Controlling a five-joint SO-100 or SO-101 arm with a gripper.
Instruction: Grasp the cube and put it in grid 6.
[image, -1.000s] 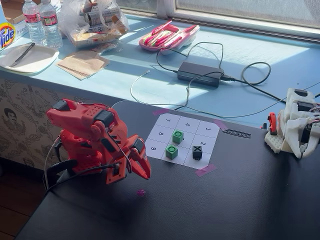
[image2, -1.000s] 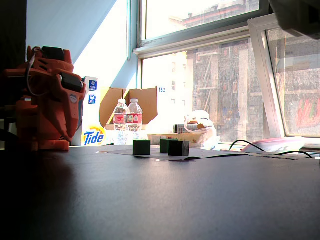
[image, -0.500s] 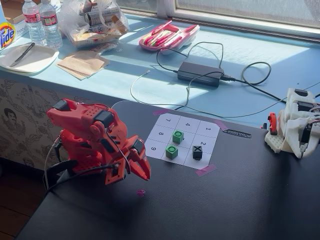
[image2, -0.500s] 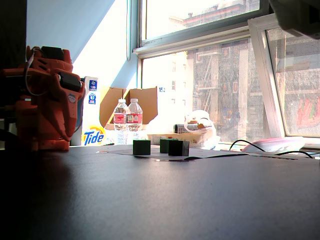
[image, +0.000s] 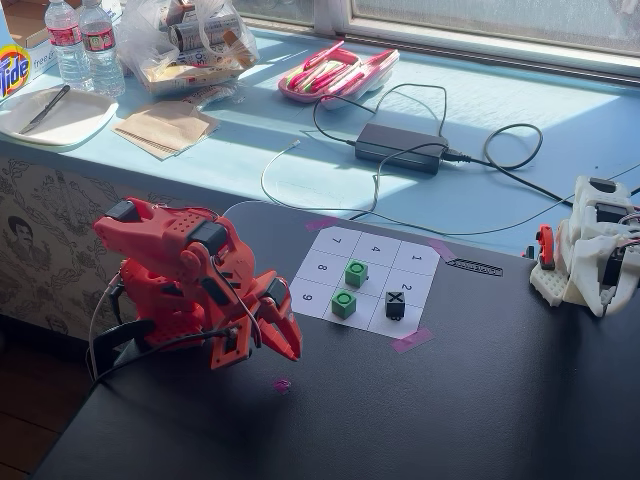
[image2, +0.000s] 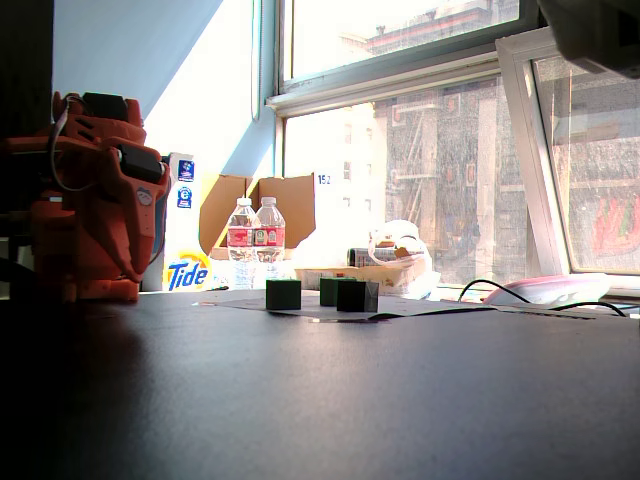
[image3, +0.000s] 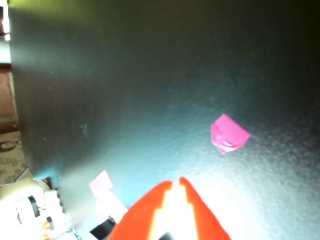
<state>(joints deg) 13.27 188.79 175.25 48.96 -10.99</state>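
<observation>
Two small bright-green cubes stand on the numbered paper sheet (image: 322, 268). One cube (image: 357, 272) is on the middle cell. The other cube (image: 344, 303) is on the cell (image: 363, 314) between 9 and the black X cube (image: 396, 305); it hides that cell's number, which by the layout is grid 6. My red gripper (image: 291, 350) hangs tips-down over bare table left of the sheet, apart from all cubes. In the wrist view the gripper (image3: 176, 181) is shut and empty. In the low fixed view the cubes (image2: 283, 294) show as dark blocks.
A pink tape scrap (image: 282, 384) lies on the black table just under my gripper and shows in the wrist view (image3: 229, 132). A white second arm (image: 595, 245) stands at the right edge. A power adapter (image: 400, 147) with cables lies behind the sheet.
</observation>
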